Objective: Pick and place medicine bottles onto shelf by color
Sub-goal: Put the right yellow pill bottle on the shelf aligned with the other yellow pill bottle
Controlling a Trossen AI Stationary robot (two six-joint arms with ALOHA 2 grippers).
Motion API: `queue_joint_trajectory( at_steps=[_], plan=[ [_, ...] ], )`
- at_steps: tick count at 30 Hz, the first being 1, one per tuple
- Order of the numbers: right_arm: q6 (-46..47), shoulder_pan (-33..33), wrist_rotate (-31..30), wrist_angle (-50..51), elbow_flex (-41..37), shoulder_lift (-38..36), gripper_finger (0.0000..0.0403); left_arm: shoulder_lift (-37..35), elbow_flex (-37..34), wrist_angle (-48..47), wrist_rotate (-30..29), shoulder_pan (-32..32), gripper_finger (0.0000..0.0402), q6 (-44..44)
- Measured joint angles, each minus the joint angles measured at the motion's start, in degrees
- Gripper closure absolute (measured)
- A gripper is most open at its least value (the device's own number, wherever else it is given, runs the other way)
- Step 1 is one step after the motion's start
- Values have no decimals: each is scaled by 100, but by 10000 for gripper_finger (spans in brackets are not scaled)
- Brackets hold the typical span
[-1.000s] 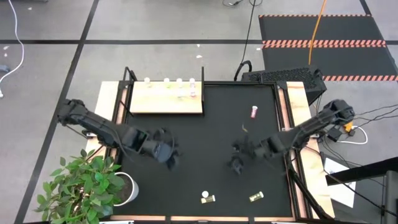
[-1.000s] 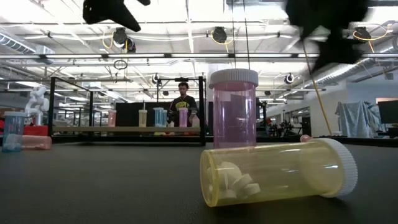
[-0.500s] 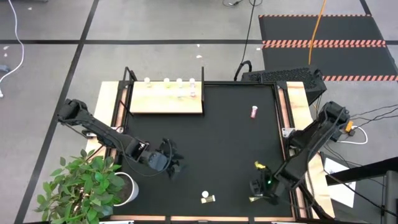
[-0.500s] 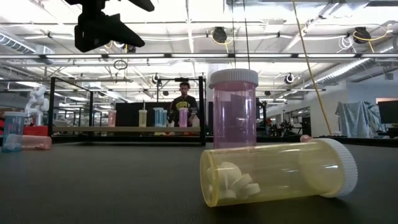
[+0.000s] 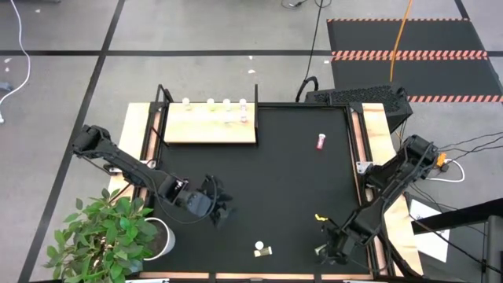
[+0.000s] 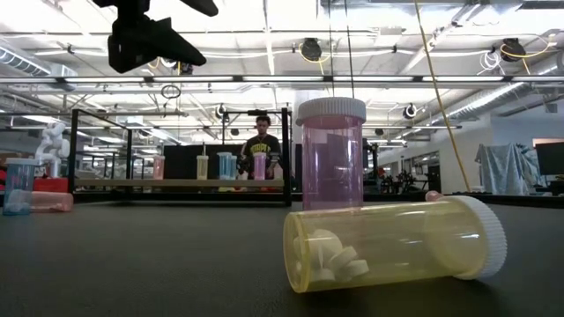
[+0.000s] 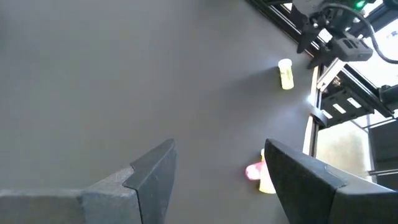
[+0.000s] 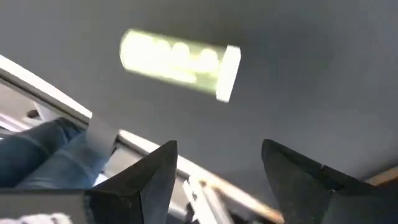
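A yellow bottle (image 8: pixel 180 62) lies on its side on the black mat near the near right corner; my right gripper (image 5: pixel 334 248) hovers open just over it, its fingers (image 8: pixel 155 174) short of the bottle. A second yellow bottle (image 6: pixel 392 242) lies on its side in front of an upright pink bottle (image 6: pixel 330 154) near the mat's near edge. Another pink bottle (image 5: pixel 321 141) lies far right. Several bottles stand on the pale wood shelf (image 5: pixel 208 126) at the far left. My left gripper (image 5: pixel 216 206) hangs open above the mat's near left part.
A potted plant (image 5: pixel 110 232) stands beside the table's near left corner, close to the left arm. A metal frame rail (image 8: pixel 43 87) runs along the mat's edge right by the right gripper. Bare mat (image 5: pixel 275 181) lies between the arms. A person (image 6: pixel 260 145) stands in the room beyond.
My right gripper swung from the mat's middle toward the near right corner and came down over the lying yellow bottle, leaving the low view. My left gripper moved a little toward the near edge, then stayed still. No bottle has moved.
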State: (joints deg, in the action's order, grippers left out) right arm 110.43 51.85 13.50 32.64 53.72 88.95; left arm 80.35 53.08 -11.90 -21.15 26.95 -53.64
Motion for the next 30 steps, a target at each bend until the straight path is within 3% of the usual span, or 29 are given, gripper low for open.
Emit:
queue_joint_trajectory(
  at_steps=[8,14,20,25,30],
  plan=[
    [-622,-162,15,-450,-718,2,179,-1,0,1,2,-125,158,99],
    [-885,-366,-13,-360,-827,-12,192,-1,0,0,37,-121,158,98],
    [-898,-734,-770,52,-833,-175,195,-1,0,-2,55,-159,158,98],
    [-425,-906,-877,476,-856,-489,195,-1,0,7,63,-182,158,98],
    [687,-675,-986,-46,-847,-914,195,-1,0,2,201,-168,158,31]
  ],
)
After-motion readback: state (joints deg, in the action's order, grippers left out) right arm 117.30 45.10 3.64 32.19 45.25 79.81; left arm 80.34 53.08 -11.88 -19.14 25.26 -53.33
